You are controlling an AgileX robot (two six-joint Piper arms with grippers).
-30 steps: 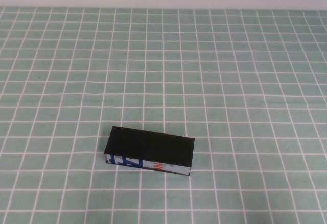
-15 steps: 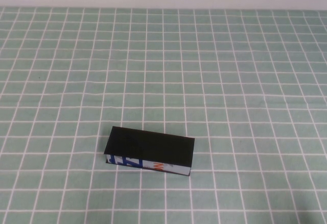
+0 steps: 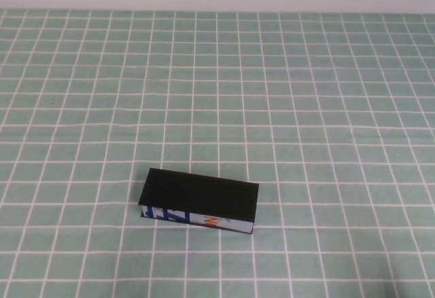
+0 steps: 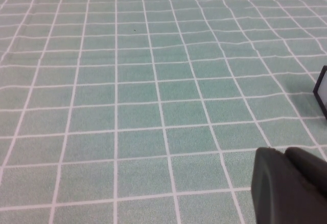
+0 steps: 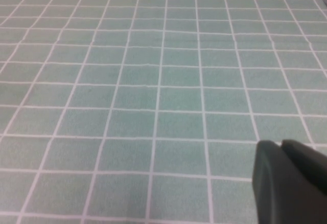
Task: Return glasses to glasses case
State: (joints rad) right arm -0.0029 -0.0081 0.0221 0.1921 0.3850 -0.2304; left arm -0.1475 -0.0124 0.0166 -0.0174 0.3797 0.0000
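On the green checked cloth (image 3: 306,107) the glasses case (image 3: 199,200) lies with its lid shut, white printed side facing the robot; the glasses themselves cannot be seen. Left gripper (image 4: 291,185) hovers low over the cloth to the left of the case, its fingers pressed together, touching nothing. Right gripper (image 5: 288,178) hovers over bare cloth, likewise pressed together, its place relative to the case unclear.

The case (image 3: 199,199) lies closed on the green checked cloth (image 3: 306,107), in the near half, slightly left of centre. Its black lid faces up; its long axis runs left to right, the right end turned a little nearer. The white front side with blue and orange marks faces the camera. Neither gripper appears.
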